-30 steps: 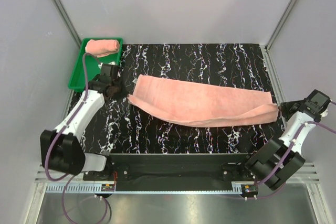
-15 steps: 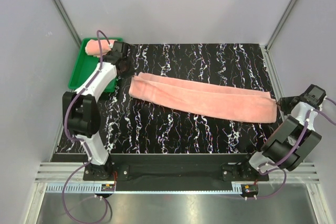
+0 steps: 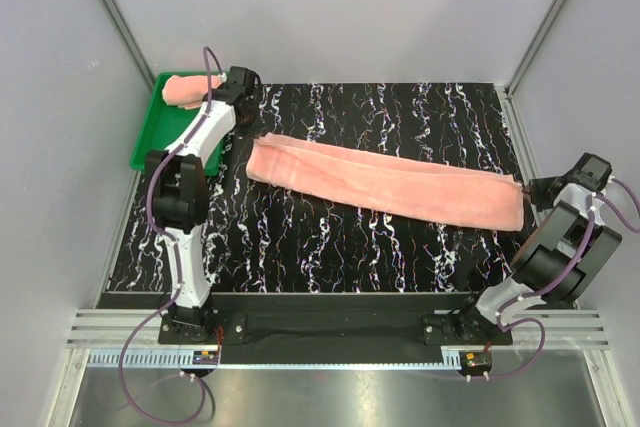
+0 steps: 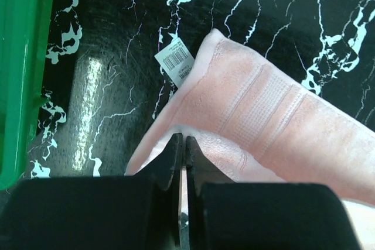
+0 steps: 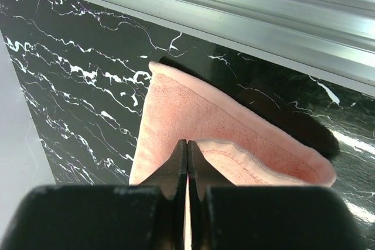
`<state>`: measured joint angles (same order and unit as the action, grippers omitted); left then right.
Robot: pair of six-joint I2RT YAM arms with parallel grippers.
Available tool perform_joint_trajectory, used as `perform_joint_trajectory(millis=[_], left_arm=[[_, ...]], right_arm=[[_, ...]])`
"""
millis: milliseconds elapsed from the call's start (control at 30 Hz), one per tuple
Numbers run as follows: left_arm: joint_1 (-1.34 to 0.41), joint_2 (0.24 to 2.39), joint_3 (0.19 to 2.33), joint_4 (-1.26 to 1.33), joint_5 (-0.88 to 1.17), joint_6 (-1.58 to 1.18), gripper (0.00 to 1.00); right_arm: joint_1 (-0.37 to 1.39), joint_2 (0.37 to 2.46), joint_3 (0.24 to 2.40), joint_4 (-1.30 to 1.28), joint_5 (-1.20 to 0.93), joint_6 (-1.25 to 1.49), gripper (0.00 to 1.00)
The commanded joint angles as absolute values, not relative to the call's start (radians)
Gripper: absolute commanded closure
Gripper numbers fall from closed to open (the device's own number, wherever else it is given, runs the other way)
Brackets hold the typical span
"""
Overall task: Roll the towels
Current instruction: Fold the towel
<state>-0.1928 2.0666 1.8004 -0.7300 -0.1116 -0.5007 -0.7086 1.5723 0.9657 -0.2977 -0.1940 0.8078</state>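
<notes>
We are clenching both grippers on the long towel [image 3: 385, 182]: the left gripper [image 4: 182, 144] is pinching its tagged end and the right gripper [image 5: 187, 147] the other end. The towel is lying stretched across the table [image 3: 330, 247]. The tray [image 3: 150, 142] is holding a rolled towel [image 3: 183, 90].

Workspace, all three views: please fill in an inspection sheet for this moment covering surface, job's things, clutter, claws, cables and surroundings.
Surface: black white-veined tabletop.
Job's things: long towel folded lengthwise, stretched flat across the table; rolled towel lying in the green tray at the far left.
Clutter: nothing seen; only a barcode label on the long towel's corner.
Claws: left claw shut on the long towel's left end; right claw shut on its right end.
Cables: purple cables run along both arms, off the towels.
Surroundings: grey walls, metal frame posts.
</notes>
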Motion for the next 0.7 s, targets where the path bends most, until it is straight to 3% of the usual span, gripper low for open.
perform_joint_trajectory(millis=[0,533,567,633,667], left_arm=[[-0.173,2.092,1.902,-0.722,-0.149,-0.474,1.0],[-0.146,2.37,2.204,-0.723,-0.094,-0.466,0.98],[-0.143,2.387,2.221,-0.718,-0.086,-0.468,0.93],[-0.138,2.433,2.282,-0.712,-0.057,-0.469,0.73],[-0.138,2.444,2.301,-0.709,-0.046,-0.466,0.6]], right_arm=[[-0.704,1.604,1.022,-0.233,-0.17,0.807,1.0],[-0.657,1.772,1.054,-0.135,-0.127,0.845,1.0],[-0.652,1.796,1.057,-0.124,-0.132,0.848,1.0],[-0.643,1.812,1.069,-0.117,-0.14,0.848,0.99],[-0.638,1.807,1.072,-0.114,-0.141,0.845,0.89]])
